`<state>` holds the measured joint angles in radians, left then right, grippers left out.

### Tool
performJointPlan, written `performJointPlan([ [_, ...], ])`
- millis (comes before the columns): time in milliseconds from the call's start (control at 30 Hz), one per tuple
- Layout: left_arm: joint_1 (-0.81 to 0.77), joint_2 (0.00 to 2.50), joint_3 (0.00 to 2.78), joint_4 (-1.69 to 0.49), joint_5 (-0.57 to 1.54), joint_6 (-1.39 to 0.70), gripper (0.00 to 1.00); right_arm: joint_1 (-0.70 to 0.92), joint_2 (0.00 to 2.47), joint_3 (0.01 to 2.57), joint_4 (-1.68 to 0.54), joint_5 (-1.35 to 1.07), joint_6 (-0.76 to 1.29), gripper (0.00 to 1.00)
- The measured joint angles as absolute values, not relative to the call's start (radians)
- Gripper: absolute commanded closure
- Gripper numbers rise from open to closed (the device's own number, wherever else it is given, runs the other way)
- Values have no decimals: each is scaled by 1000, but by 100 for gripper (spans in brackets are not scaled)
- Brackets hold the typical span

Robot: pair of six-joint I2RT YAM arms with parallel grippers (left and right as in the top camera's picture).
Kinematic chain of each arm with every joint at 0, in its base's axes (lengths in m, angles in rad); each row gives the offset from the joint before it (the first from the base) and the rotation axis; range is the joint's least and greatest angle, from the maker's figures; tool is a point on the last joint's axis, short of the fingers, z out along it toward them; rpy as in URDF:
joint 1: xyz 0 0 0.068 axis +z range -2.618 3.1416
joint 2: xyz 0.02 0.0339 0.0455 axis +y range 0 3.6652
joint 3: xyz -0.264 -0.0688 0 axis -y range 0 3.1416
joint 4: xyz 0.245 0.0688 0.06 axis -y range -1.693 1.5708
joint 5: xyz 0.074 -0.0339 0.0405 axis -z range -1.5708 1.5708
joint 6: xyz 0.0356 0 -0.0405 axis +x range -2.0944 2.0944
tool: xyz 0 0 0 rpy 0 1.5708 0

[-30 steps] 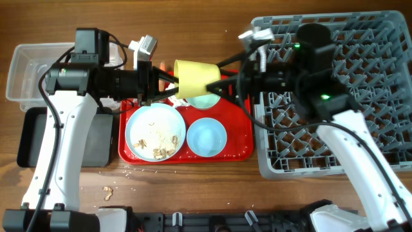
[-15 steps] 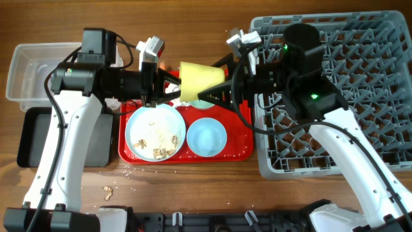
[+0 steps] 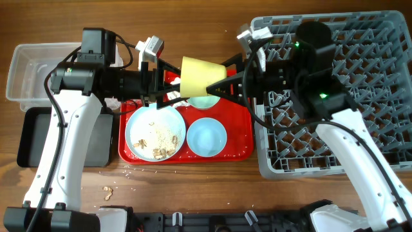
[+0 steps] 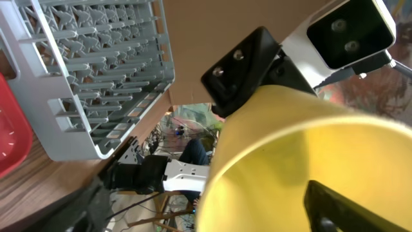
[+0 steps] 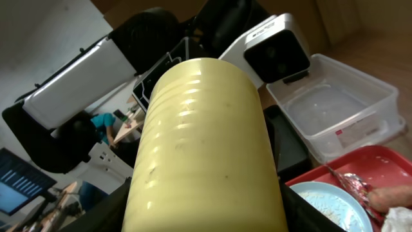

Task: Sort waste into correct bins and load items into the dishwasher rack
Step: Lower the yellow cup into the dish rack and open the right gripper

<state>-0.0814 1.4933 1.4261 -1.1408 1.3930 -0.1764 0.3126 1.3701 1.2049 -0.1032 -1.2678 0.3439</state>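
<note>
The small yellow cup [image 3: 199, 76] hangs on its side above the red tray, mouth toward the left arm. My right gripper [image 3: 217, 78] is shut on its base end; in the right wrist view the cup [image 5: 206, 148] fills the space between the two dark fingers. My left gripper [image 3: 172, 82] stands open at the cup's mouth, jaws spread wide. In the left wrist view one finger [image 4: 331, 206] sits inside the cup [image 4: 290, 161] and the other is far out to the left. The grey dishwasher rack [image 3: 360, 77] fills the right side.
On the red tray [image 3: 239, 149] are a pale blue plate [image 3: 154, 132] with crumbs, a light blue bowl [image 3: 206, 137] and a pale green bowl [image 3: 203, 101]. The clear tub [image 3: 32, 71] and black tray [image 3: 38, 138] lie at left. Loose crumbs [image 3: 107, 191] lie on the table's front.
My left gripper has let go of the cup and spread wide. My right gripper has closed in on the cup's base and shifted slightly right with it.
</note>
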Motion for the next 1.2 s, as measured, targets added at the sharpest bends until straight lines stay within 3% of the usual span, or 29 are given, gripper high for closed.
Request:
performJointPlan([
  [167,-58,1493,1426,-1135,1392,-176,0,178,1280,1214,-406,-1113,303,58],
  [400,4,1493,1426,-1134,1377,-177,0,129,1135,1215,-1015,-378,347,58],
  [500,10,1493,1426,-1134,1348,-176,0,129,1157,1214,-1131,-199,393,59],
  [767,10,1493,1426,-1134,1330,-176,0,129,1417,1214,-1129,-15,467,52],
  [833,10,1493,1426,-1133,1329,-176,0,133,1470,1220,-1158,-47,471,31],
  [900,10,1493,1426,-1134,1328,-176,0,136,1507,1220,-1166,-88,472,25],
  [1100,10,1493,1426,-1126,1239,-176,0,138,1502,1223,-1057,-114,440,23],
  [1133,10,1493,1426,-1125,1219,-176,0,138,1465,1234,-1050,-116,427,29],
  [1200,10,1492,1426,-1122,1189,-176,0,138,1385,1267,-1035,-120,406,31],
])
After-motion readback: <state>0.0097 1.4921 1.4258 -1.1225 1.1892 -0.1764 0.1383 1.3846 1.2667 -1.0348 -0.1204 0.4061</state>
